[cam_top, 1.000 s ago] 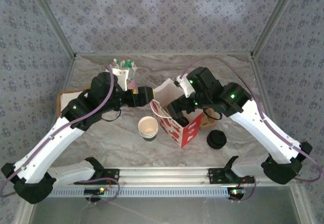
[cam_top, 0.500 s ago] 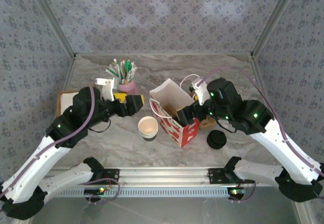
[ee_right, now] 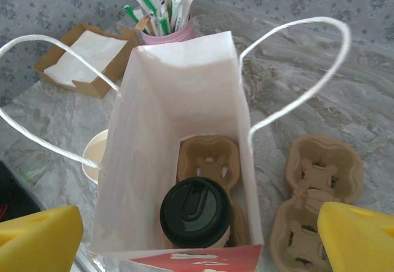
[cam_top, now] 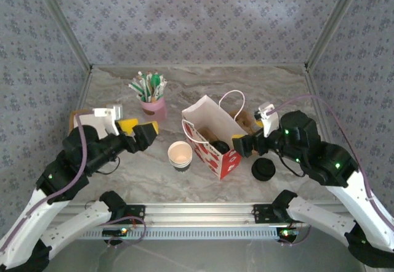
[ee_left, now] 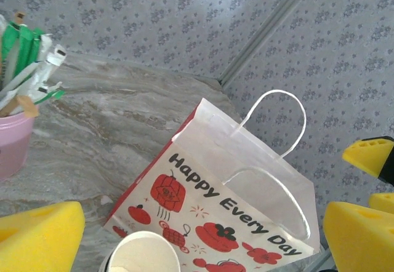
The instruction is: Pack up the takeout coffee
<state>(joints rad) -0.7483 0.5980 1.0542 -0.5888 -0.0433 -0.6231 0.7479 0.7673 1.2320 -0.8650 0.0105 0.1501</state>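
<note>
**Item: takeout coffee** (ee_right: 196,213). White paper cup under a round black lid, standing upright inside the paper carrier bag (ee_right: 184,100). It sits in the near socket of a moulded pulp cup tray (ee_right: 208,161) on the bag's floor. From above, the lid shows as a dark disc in the bag's mouth.

**Status.** Judged packed: the cup is seated, lidded and contained. The tray's second socket is vacant. Nothing further looks due beyond clearing the arms, unless extras are meant to go in.

**Container.** White bag printed in black with "Happy Every Day", cord handles raised, mouth open, standing mid-table.

**Grippers.** Right gripper (cam_top: 241,144) sits just beside the bag's right side, jaws spread wide, yellow pads (ee_right: 357,235) bare. Left gripper (cam_top: 140,130) is well apart to the left, jaws likewise spread, carrying nothing.

**Adjacent stock.**
- Lidless stack of white paper cups (cam_top: 180,155), just left of the bag.
- Loose black lid (cam_top: 263,169), to the bag's right.
- Spare pulp cup tray (ee_right: 314,192), on the table to the right of the bag.
- Pink tumbler of wrapped straws and stirrers (cam_top: 152,107), at the rear left.
- Cardboard box of napkins (ee_right: 86,56), at the far left.

**Surface.** Table top (cam_top: 203,81) in grey-beige marble pattern, with an aluminium rail (cam_top: 197,210) at the near edge bearing the arm bases.

**Room.** Enclosure walls (cam_top: 197,20) in blue-grey floral print, metal posts at the corners.
</note>
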